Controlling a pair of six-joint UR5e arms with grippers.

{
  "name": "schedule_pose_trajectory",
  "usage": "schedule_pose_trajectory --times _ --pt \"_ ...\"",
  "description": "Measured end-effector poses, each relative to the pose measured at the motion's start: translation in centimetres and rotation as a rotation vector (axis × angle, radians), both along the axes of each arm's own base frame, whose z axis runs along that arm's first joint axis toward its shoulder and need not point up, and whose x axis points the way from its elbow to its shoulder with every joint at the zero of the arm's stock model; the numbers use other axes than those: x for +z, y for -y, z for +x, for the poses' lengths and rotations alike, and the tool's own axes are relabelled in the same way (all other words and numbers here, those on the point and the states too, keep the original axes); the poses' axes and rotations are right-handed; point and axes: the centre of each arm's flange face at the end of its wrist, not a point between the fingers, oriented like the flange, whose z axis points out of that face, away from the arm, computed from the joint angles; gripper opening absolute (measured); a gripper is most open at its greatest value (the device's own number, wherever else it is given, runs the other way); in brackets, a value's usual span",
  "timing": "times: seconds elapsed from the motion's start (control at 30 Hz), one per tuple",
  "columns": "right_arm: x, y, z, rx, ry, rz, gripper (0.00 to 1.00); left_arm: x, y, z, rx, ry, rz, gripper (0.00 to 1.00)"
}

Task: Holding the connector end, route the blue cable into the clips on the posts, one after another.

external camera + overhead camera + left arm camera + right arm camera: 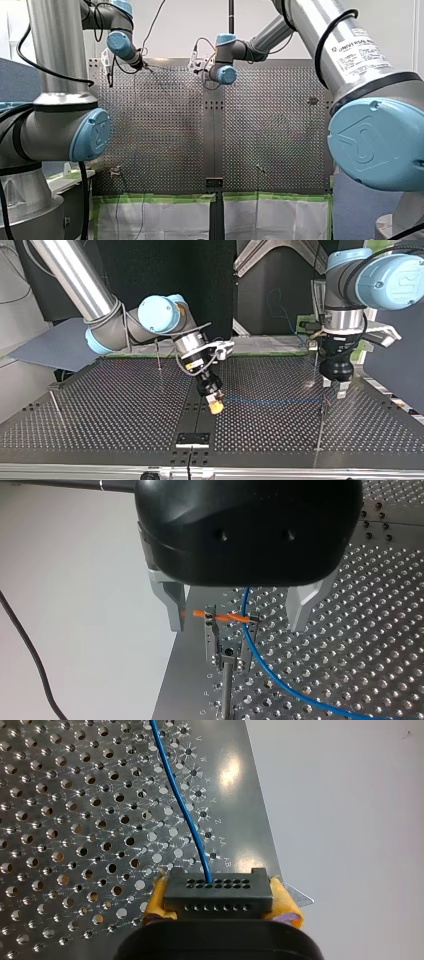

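Blue cable (pixel 185 810), connector (pixel 217 892) clamped in my right end effector (pixel 216 406), my left end effector (pixel 237 612) spread astride a clip (pixel 230 635)

Perforated metal table and its edging

The perforated table (pixel 165 125) has a seam down its middle, and a small black plate (pixel 192 439) sits on it at the top view's near edge. In the front view, green tape (pixel 150 198) lines the near edge above white sheeting (pixel 170 220).
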Motion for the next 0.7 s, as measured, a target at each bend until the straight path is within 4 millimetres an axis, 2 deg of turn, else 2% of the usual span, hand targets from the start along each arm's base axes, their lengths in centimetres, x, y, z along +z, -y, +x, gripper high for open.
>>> schedule_pose_trajectory --times 0.4,0.7 --pt "-0.1 -0.1 0.0 0.004 -0.004 0.003 0.00 0.2 0.4 -0.3 -0.010 0.004 0.006 1.00" --pt "-0.3 -0.1 -0.1 0.002 -0.012 0.011 0.00 0.4 1.7 -0.8 -0.079 0.003 0.032 1.00"
